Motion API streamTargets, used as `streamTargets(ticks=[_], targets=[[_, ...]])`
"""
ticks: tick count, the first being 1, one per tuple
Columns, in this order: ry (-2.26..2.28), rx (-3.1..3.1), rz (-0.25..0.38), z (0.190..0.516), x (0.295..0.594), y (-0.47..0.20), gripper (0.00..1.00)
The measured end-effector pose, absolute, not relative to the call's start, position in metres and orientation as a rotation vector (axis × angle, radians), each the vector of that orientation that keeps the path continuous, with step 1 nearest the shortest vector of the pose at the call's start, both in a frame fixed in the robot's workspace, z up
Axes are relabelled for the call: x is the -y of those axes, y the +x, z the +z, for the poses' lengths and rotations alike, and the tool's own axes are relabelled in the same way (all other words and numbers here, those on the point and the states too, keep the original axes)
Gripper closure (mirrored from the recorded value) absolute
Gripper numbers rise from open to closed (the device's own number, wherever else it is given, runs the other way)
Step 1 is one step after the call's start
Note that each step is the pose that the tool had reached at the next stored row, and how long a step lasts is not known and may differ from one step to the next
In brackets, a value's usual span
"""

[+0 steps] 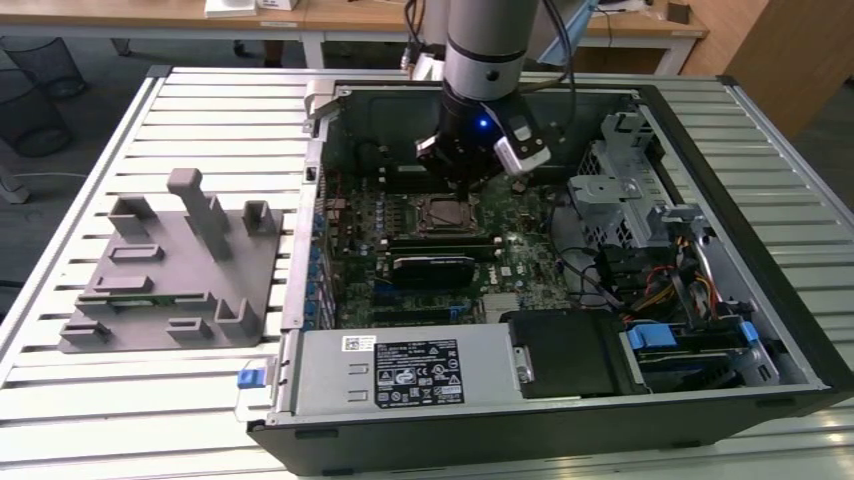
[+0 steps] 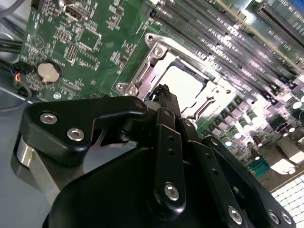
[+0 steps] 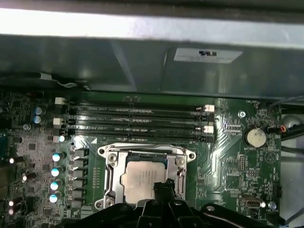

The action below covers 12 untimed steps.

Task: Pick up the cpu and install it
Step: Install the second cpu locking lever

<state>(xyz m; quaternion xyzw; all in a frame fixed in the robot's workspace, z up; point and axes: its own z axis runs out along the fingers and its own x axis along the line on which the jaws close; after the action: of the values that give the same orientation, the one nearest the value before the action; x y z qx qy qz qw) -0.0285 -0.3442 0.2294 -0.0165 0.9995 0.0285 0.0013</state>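
Observation:
The cpu (image 3: 140,176) is a pale silver square lying flat inside the metal-framed socket (image 3: 110,161) on the green motherboard (image 3: 228,156); the second wrist view shows the cpu (image 2: 184,81) there too. My gripper (image 3: 161,187) hangs just above the board, its black fingertips brought together over one edge of the cpu with nothing between them. In the second wrist view the gripper (image 2: 164,92) tapers to a point at the socket's frame. In the exterior view the gripper (image 1: 461,172) is inside the open computer case, just behind the socket (image 1: 445,212).
Memory slots (image 3: 137,118) run along one side of the socket, capacitors (image 3: 57,171) on another. A grey fixture (image 1: 174,270) stands on the slatted table at the exterior view's left. A silver labelled box (image 1: 400,370) and a black ribbed module (image 1: 434,268) sit in the case.

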Motion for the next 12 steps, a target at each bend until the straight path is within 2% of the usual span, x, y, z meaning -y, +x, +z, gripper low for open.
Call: streamTargets(ticks=[12], targets=[[-0.052,-3.138,0.089,0.2376,0.3463,-0.0285,0.89]])
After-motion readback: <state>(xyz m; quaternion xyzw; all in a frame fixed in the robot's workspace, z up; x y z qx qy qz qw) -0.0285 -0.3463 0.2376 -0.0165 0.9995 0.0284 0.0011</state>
